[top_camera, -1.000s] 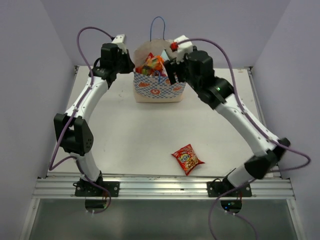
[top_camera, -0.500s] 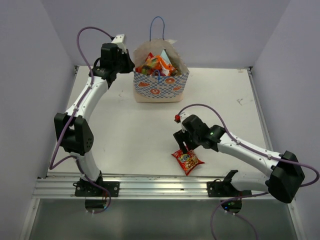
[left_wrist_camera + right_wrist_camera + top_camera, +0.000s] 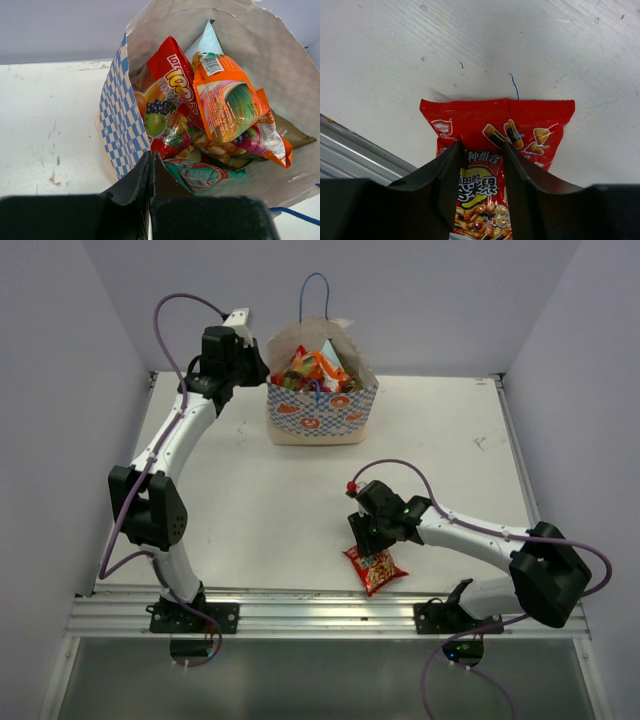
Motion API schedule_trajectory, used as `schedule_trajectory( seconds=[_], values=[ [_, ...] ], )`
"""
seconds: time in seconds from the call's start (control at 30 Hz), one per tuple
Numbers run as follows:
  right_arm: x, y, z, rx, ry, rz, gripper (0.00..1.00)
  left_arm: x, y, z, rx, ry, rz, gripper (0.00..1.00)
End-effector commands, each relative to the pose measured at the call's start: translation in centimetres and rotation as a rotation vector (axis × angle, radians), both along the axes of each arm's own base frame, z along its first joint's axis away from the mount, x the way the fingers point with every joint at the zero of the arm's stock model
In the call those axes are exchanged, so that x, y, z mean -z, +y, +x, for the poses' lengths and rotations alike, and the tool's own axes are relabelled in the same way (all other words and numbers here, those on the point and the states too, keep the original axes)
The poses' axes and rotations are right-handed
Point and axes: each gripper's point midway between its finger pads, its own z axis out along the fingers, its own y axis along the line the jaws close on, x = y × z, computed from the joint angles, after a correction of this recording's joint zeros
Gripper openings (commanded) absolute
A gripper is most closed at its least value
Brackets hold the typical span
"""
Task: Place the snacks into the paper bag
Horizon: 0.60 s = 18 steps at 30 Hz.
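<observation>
Snacks mostly sit inside the cream paper bag [image 3: 300,430] with a scalloped top, a blue-white checked lower band with orange ovals and a thin blue cord handle [image 3: 316,285]. It stands upright at the far middle of the white desk [image 3: 250,500]. In the left wrist view its mouth is packed: a red foil packet with fruit print [image 3: 170,85], an orange crinkly packet [image 3: 225,105] lying over it, a light blue packet [image 3: 207,42] behind, a teal-green packet [image 3: 200,175] at the front and a brown packet [image 3: 292,132] on the far side, all leaning on each other. The left gripper [image 3: 151,162] is at the bag's left rim, black fingers pressed together with no gap, and the checked wall [image 3: 120,120] runs right into the seam, so it looks pinched on the paper. One red foil snack packet with a yellow logo and cracker pictures [image 3: 375,568] lies flat on the desk, near the front edge, just by the metal rail [image 3: 320,615] and well apart from the bag. The right gripper [image 3: 480,150] is down on this packet and partly spread. Both fingertips touch the foil, with a strip of packet showing between them. It is not closed on the packet, which is still flat on the desk. The right arm reaches low across the desk's near right side.
</observation>
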Motion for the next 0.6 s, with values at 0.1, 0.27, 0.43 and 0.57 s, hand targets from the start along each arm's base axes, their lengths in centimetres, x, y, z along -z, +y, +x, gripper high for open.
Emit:
schedule_trajectory(
  seconds=[0.1,0.27,0.43,0.57],
  values=[
    [-2.0,-0.3,1.1,0.016,-0.046,-0.04,0.21,-0.7,0.2,0.9,-0.003,-0.021,-0.006,0.0],
    [-1.9,-0.4,1.4,0.018,-0.055,-0.052,0.18,-1.1,0.2,1.1,-0.004,-0.03,-0.011,0.0],
    [-6.8,-0.7,4.5,0.063,-0.211,-0.074,0.0,-2.0,0.3,1.3,-0.009,-0.049,-0.012,0.0],
    [-19.5,-0.9,10.6,0.116,-0.531,-0.121,0.0,-2.2,0.2,1.2,-0.006,-0.051,-0.017,0.0]
  ],
)
